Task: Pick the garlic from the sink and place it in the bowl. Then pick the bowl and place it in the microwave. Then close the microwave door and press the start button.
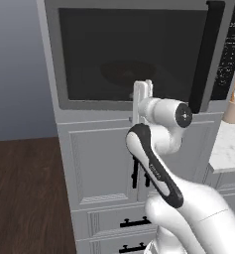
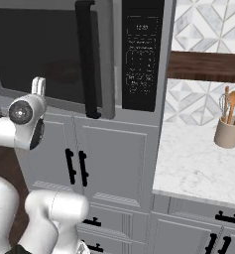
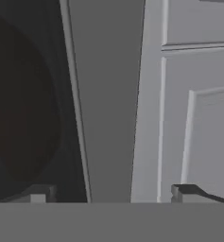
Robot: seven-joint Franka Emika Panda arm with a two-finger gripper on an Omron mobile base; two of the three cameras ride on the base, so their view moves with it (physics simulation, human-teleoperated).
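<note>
Beside the grey cabinet column, a white marble counter (image 2: 188, 163) carries a beige utensil crock (image 2: 228, 133) under patterned tile, with dark wood flooring (image 1: 20, 198) to the left. Set into the column, the microwave (image 2: 139, 54) has its microwave door (image 1: 129, 54) shut; the bowl (image 1: 126, 73) shows dimly reddish behind tinted glass. At the door's lower frame, the gripper (image 3: 116, 193) has its jaws spread wide, empty.

Soft even light, slightly blurred, no glare.
</note>
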